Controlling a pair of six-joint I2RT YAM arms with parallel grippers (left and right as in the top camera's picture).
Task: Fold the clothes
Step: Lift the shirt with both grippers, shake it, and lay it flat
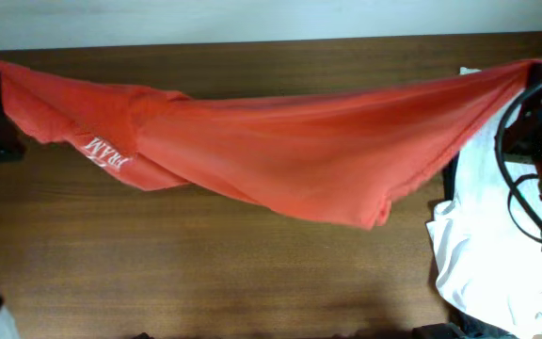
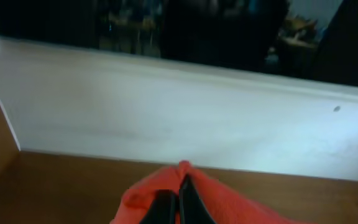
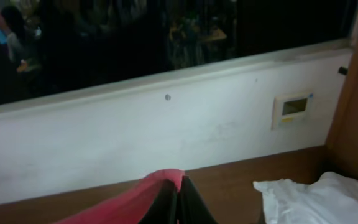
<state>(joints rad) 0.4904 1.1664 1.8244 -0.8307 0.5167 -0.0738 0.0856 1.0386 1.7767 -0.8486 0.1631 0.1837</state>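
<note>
white shirts [image 1: 486,256], maybe touching, beside red shirt [image 1: 280,155]

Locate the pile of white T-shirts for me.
In the overhead view the white T-shirts lie piled at the right edge of the table, by the right end of the stretched orange-red T-shirt.

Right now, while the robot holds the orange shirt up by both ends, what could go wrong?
The left gripper and right gripper each pinch only a small tip of the orange shirt, so an end might slip out. The shirt looks twisted near the FRAM print, so it may land wrinkled on the table. Its right end hangs by the white T-shirts and could drag them.
</note>
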